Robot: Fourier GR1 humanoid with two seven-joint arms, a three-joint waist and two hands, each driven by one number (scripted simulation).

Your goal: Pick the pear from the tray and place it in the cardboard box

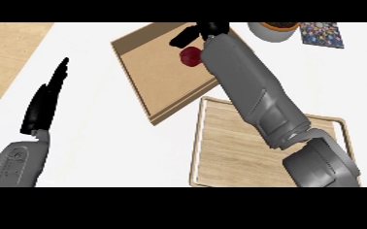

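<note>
Closest to me is my right forearm (315,160), its grey elbow shell big in the lower right corner. It runs up and to the left across the wooden tray (215,145), hiding the tray's right part. The tray sits on the white counter (93,140), and the part I can see has nothing on it.

The right hand (213,29) is over the far end of the cardboard box (154,73). Its black fingers (185,38) are stretched out toward the left, not curled, and I see nothing held in them.

The pear (191,57), dark red here, lies inside the box on the brown floor, just below those fingers and right beside the wrist. Whether a fingertip touches it I can't tell. It is off the tray.

The box is flat, shallow and open-topped, turned at an angle. Its near corner is just beside the tray's top left corner.

The left hand (43,104) is at the left edge, open, fingers straight and pointing up, holding nothing. The left forearm (20,162) comes in from the lower left, and a faint marking on its shell is too small to read.

At the top right are a grey bowl (267,34) with something brown-orange in it and, next to it, a patterned card (321,34) in a dark print with coloured dots. I can't make out any lettering on it. A tan wood strip (18,43) shows at the upper left.
</note>
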